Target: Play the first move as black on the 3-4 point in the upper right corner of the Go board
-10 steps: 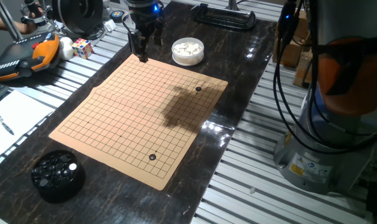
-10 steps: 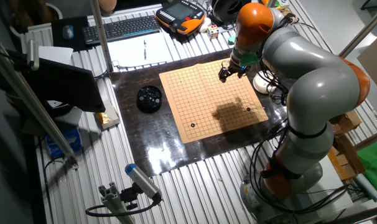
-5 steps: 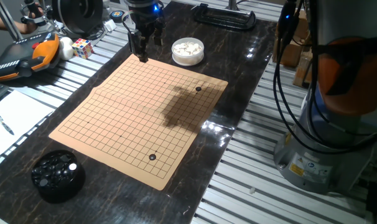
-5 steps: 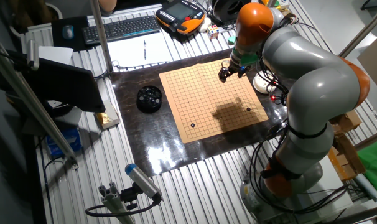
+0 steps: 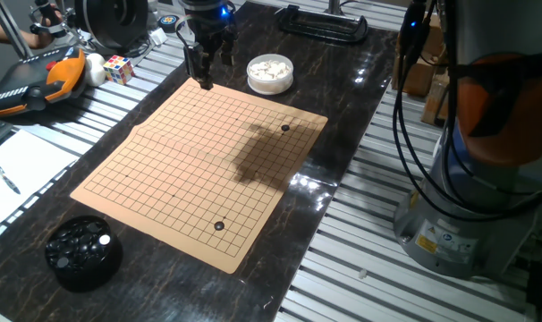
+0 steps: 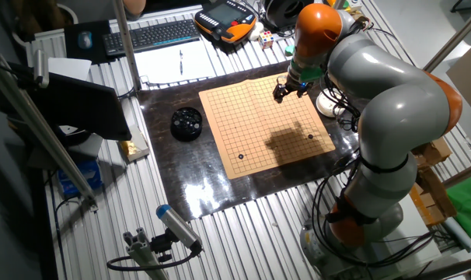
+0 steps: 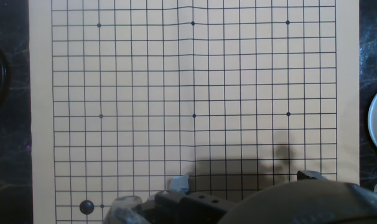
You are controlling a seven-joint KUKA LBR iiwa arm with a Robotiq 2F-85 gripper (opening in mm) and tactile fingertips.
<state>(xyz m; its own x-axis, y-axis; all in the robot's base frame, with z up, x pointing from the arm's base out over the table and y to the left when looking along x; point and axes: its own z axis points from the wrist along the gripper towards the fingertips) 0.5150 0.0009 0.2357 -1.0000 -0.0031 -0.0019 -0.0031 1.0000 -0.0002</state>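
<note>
In one fixed view the gripper (image 5: 200,80) hangs over the far corner of the Go board (image 5: 164,179). Its fingers are spread wide apart, not shut or pinching anything. One black stone (image 5: 285,127) lies flat on the grid off to the hand's side, and the other black stone (image 5: 219,226) sits well away across the board, toward the bowl of black stones (image 5: 83,253). In the other fixed view the gripper (image 6: 280,95) is again at the board's corner, with both stones (image 6: 311,136) (image 6: 241,156) apart from it. In the hand view the hand's housing fills the lower edge and a single stone (image 7: 86,206) lies low and to the left, just beside a star point. Which of the two it is I cannot say. Such a stone is probably light, hard and slick, so it is best pinched across its rim. Being round and lying flat, it has no long axis and points nowhere.
</note>
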